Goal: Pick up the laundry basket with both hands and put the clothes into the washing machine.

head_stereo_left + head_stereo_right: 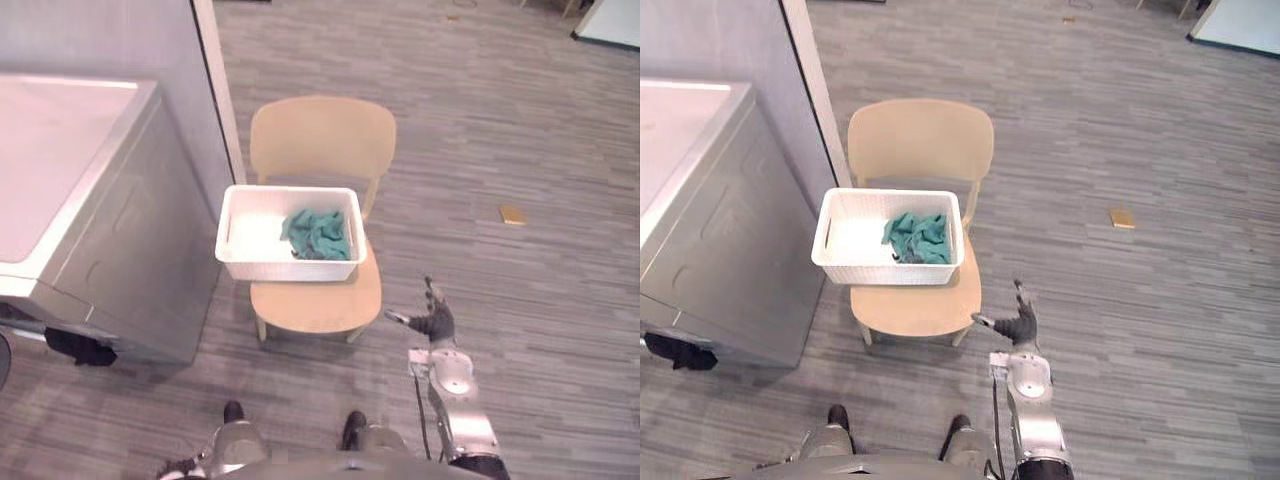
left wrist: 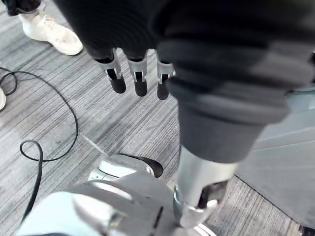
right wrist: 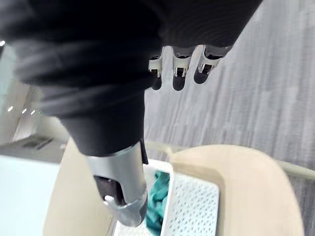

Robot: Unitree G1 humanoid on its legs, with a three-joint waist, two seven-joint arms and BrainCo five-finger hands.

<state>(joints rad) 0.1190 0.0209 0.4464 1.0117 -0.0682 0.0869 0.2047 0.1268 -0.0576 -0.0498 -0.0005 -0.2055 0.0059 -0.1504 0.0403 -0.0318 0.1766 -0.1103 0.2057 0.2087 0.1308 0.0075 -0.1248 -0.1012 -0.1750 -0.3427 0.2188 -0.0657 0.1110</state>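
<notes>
1. The laundry basket (image 1: 290, 268) sits on the chair (image 1: 320, 140), covering part of its seat, with clothes (image 1: 318, 235) inside.
2. The right hand (image 1: 434, 320) is beside the chair, fingers spread, empty.
3. The left hand (image 2: 139, 78) has straight fingers and is empty.
4. The washing machine (image 1: 90, 220) is cut off at the edge.

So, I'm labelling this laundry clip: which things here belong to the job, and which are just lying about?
Job: white laundry basket, teal clothes in it, washing machine, right hand, left hand.
Lying about: wooden chair under the basket, tan piece on the floor, dark cloth by the machine, a person's white shoe.
</notes>
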